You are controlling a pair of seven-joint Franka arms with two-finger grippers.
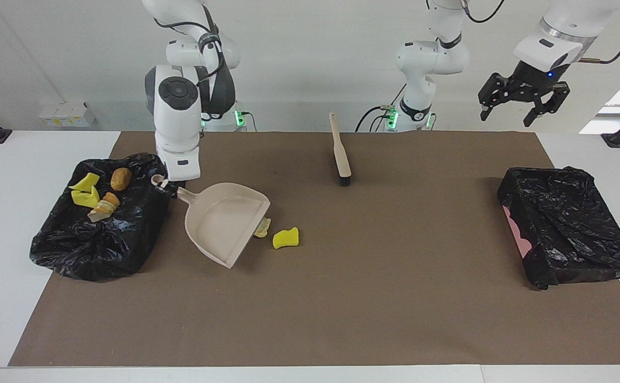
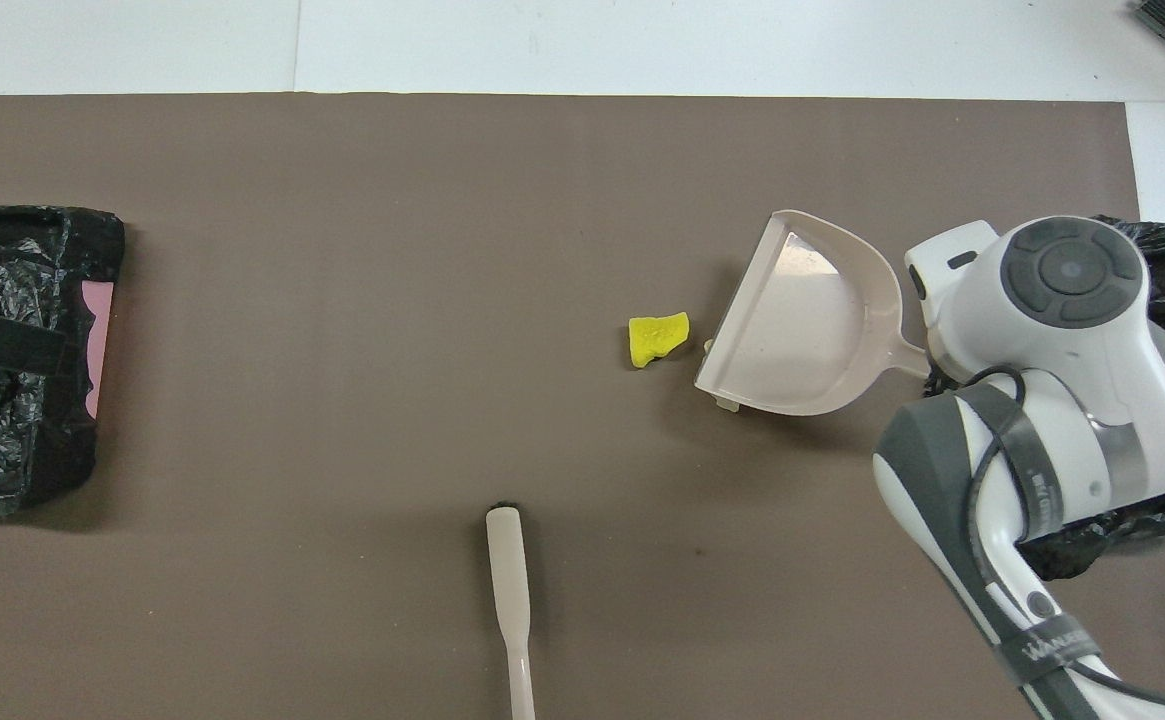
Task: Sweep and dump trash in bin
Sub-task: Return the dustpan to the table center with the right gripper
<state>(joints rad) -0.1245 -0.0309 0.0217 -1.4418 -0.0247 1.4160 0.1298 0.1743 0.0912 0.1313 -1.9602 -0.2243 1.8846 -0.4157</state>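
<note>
My right gripper (image 1: 165, 184) is shut on the handle of the beige dustpan (image 1: 224, 221), which is held above the brown mat beside the black-bagged bin (image 1: 97, 239) at the right arm's end. Several trash pieces lie in that bin: yellow sponge chunks (image 1: 86, 197) and brown bread-like lumps (image 1: 121, 178). A yellow sponge chunk (image 1: 286, 238) lies on the mat just off the dustpan's lip. A small pale piece (image 1: 262, 227) lies on the mat beneath the lip. In the overhead view the right arm hides its gripper; the dustpan (image 2: 802, 330) and the yellow chunk (image 2: 658, 338) show. My left gripper (image 1: 505, 118) waits open, raised.
The beige brush (image 1: 340, 151) with black bristles lies on the mat close to the robots, between the arms; it also shows in the overhead view (image 2: 509, 590). A second black-bagged bin (image 1: 565, 223) sits at the left arm's end, with pink showing at its side.
</note>
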